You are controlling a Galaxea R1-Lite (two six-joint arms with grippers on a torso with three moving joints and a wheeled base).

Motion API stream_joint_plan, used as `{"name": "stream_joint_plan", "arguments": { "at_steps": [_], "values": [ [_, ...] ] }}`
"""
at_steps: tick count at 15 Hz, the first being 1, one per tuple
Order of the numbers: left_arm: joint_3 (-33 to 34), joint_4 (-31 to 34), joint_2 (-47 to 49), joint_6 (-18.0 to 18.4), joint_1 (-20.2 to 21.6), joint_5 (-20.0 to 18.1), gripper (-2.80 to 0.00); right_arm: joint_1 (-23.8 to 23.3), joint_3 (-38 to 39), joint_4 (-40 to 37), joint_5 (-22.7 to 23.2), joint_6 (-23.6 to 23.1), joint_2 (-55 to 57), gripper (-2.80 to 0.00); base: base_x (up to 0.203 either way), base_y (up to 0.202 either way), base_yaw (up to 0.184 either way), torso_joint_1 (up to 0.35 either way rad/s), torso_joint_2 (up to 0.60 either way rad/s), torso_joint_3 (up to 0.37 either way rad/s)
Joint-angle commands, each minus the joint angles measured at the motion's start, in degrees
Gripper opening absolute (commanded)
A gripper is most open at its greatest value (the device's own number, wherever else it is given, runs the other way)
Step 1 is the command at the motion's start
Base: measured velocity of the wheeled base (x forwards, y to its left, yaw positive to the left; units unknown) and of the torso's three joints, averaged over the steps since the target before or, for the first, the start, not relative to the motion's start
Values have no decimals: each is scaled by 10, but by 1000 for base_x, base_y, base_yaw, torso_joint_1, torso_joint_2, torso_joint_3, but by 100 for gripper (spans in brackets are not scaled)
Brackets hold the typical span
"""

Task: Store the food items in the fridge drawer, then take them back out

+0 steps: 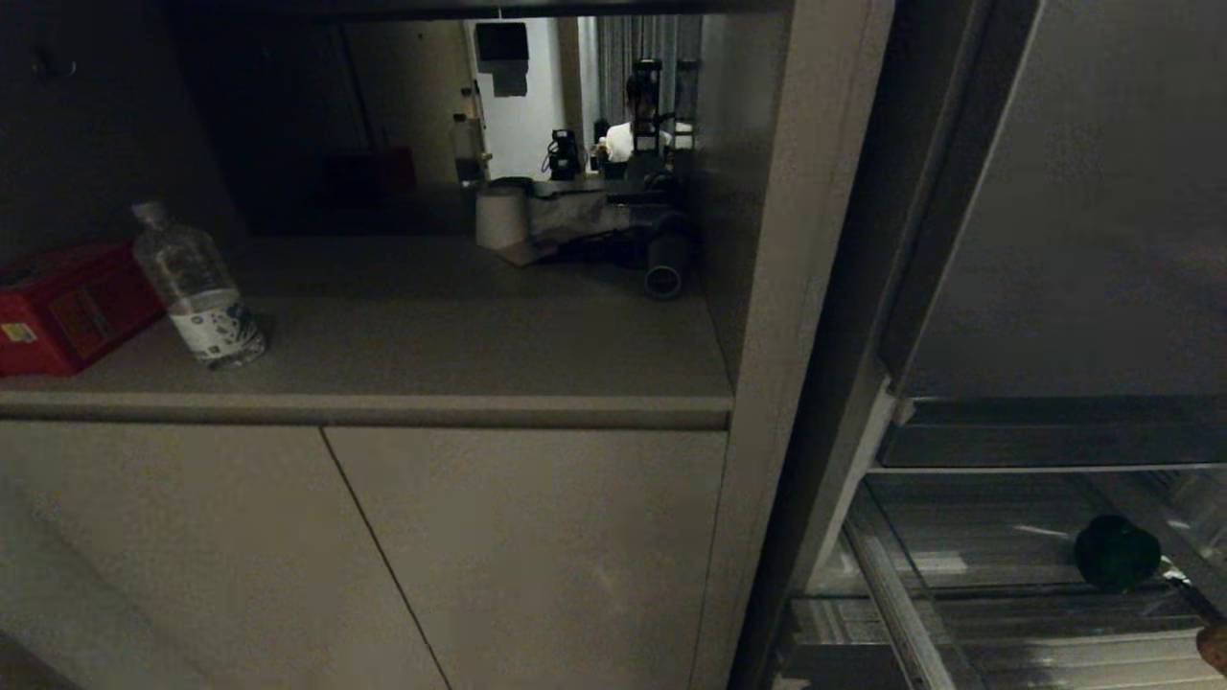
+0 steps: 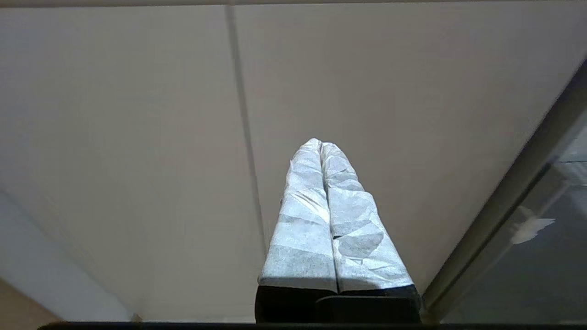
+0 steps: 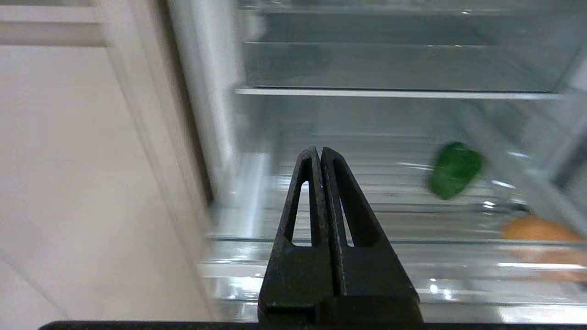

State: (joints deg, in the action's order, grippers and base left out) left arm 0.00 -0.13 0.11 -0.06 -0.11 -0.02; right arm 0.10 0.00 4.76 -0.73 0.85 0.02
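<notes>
Head view cuts off the potato [image 1: 1215, 646] beside the pepper [image 1: 1116, 553].

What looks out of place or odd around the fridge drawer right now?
Nothing is spilled or damaged. The green pepper and potato lie loose in the pulled-out clear fridge drawer. The one oddity: the left end effector has its fingers wrapped in crinkled white tape.

The wide clear-plastic fridge drawer [image 1: 891, 575] stands pulled out with its top open. A glossy dark green bell pepper [image 1: 1117, 553] and a tan potato [image 3: 534, 229] sit near its right side; its left half lies bare.
</notes>
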Motion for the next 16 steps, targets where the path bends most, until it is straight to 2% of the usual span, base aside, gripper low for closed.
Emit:
{"name": "stream_joint_plan", "arguments": {
  "at_steps": [1,6,16],
  "values": [
    [0,0,1,0,-1,0,-280,0,18,1,0,0,-1,-280,0,-200,1,1,4,5],
    [0,0,1,0,-1,0,-280,0,18,1,-1,0,-1,-280,0,-160,1,5,1,2],
    [0,0,1,0,-1,0,-280,0,14,-2,-1,-11,-1,-280,0,0,0,0,0,0]
  ]
}}
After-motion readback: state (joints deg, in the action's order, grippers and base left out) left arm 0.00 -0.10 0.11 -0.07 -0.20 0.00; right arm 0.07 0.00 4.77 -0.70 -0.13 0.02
